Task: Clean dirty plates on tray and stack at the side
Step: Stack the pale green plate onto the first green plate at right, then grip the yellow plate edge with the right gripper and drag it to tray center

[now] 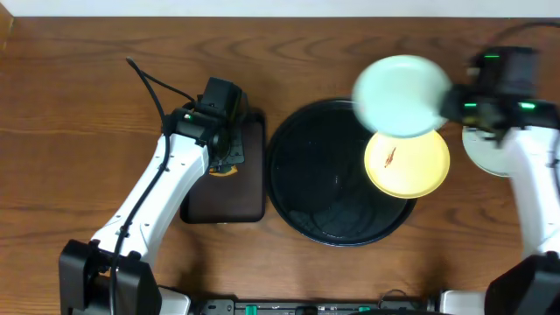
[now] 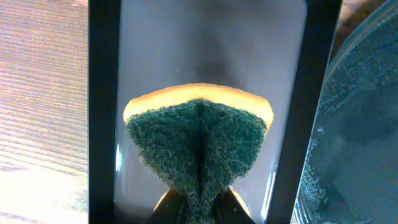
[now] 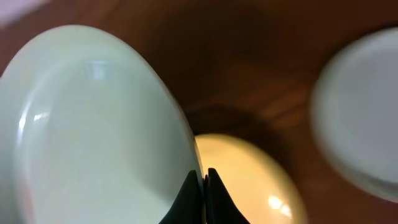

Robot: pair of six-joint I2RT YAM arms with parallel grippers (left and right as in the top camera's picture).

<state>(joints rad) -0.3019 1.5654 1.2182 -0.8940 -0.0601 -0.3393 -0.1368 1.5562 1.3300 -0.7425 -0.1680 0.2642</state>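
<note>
Round tray (image 1: 297, 175), centre of table (image 1: 79, 105): holds one yellow plate (image 1: 411, 171) at its 3 o'clock, the plate's edge reaching out past the rim. A brown-red smear (image 1: 390, 157) sits left of the plate's centre. Rest of the tray floor bare and wet, beaded with droplets, sheen strongest toward 5 o'clock. Mint plate (image 1: 398, 92) is off the tray, in the air over 1 o'clock, blurred, overlapping the yellow plate's top edge as seen from overhead. Right gripper (image 1: 446, 103) has it by the rim at the plate's 3 o'clock; wrist view shows jaws closed tight on the plate edge, plate tilted. Third plate (image 1: 481, 153), pale, lies flat on the table beyond the tray's 3 o'clock, near the yellow plate, partly hidden under the right arm. Rectangular tray (image 1: 249, 197) just beside the round tray at 9 o'clock, floor dark and bare. Left gripper (image 1: 224, 162) over its upper half, jaws pinched on a sponge (image 2: 199, 146): green scrub face to the camera, yellow backing behind, creased down the middle. Cannot tell whether the sponge touches the tray floor.
</note>
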